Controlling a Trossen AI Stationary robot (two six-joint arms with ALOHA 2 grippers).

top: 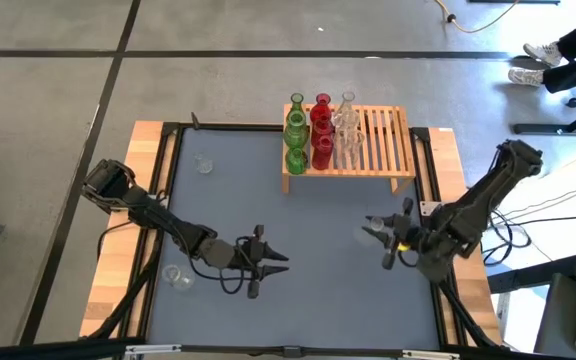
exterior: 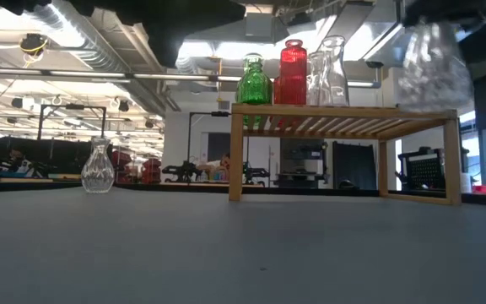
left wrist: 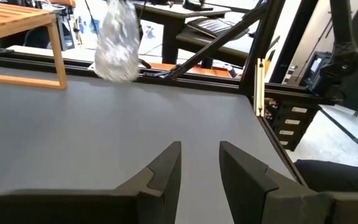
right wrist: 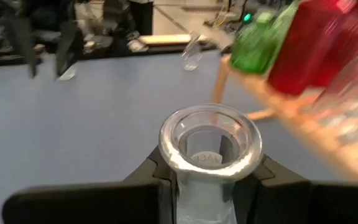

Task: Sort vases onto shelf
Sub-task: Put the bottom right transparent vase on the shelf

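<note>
The right pincer (right wrist: 209, 177), clamped on a clear vase (right wrist: 210, 149) by its neck, could knock the crowded vases (top: 320, 130) when reaching the shelf (top: 383, 140); the left pincer (left wrist: 199, 171) waits narrowly parted, empty.

Green vases (top: 295, 130); red vases (top: 321, 130); light-wood shelf (top: 388, 140)

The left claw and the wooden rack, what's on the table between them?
Nothing: from above, only bare grey mat lies between the left claw and the rack.
</note>
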